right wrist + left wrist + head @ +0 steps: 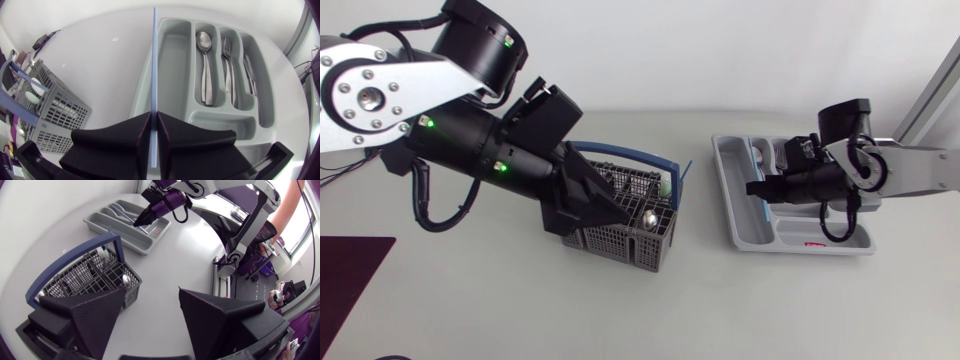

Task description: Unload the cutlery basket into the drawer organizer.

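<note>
The grey cutlery basket (642,243) with a blue handle (70,255) stands mid-table. Spoon bowls (649,215) (126,280) stick up from it. My left gripper (612,210) (150,315) hangs open over the basket's near corner, one finger (95,312) above the mesh, the other over bare table. The grey drawer organizer (735,215) (165,30) lies at the right with spoons (202,65), forks (227,65) and knives (250,75) in separate slots. My right gripper (752,187) (154,145) is shut on a thin blue-grey utensil (153,75), seen edge-on, pointing ahead along the organizer's outer wall.
A dark maroon mat (350,280) lies at the table's front left corner. Bare table stretches between basket (55,110) and organizer. The long slot (172,65) beside the held utensil and the short crosswise slot (225,120) hold nothing visible.
</note>
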`<control>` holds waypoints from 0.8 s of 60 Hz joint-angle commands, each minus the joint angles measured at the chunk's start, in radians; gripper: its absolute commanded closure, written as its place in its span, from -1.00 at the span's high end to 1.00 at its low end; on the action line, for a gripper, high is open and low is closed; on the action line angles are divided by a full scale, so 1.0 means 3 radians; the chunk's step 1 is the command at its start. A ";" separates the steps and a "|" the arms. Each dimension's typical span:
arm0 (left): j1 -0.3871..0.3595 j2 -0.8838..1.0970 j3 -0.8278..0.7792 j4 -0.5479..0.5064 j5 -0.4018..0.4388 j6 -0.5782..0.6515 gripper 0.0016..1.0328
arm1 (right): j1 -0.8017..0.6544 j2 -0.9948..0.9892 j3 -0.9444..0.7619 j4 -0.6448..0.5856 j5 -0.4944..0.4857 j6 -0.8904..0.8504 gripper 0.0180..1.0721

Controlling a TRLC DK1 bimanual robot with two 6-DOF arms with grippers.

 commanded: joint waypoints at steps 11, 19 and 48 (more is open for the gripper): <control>-0.0108 0.0235 -0.0113 -0.0038 0.0022 0.0194 0.65 | 0.0141 0.0688 0.0443 -0.0017 0.0352 0.0229 -0.74; -0.0159 0.0322 -0.0123 -0.0033 0.0027 0.0240 0.65 | 0.0131 0.0944 0.0612 -0.0078 0.0362 0.0229 -0.71; -0.0189 0.0675 0.0132 -0.0054 0.0155 0.0225 0.65 | 0.0136 0.0575 0.0463 -0.0145 0.0265 0.0193 0.88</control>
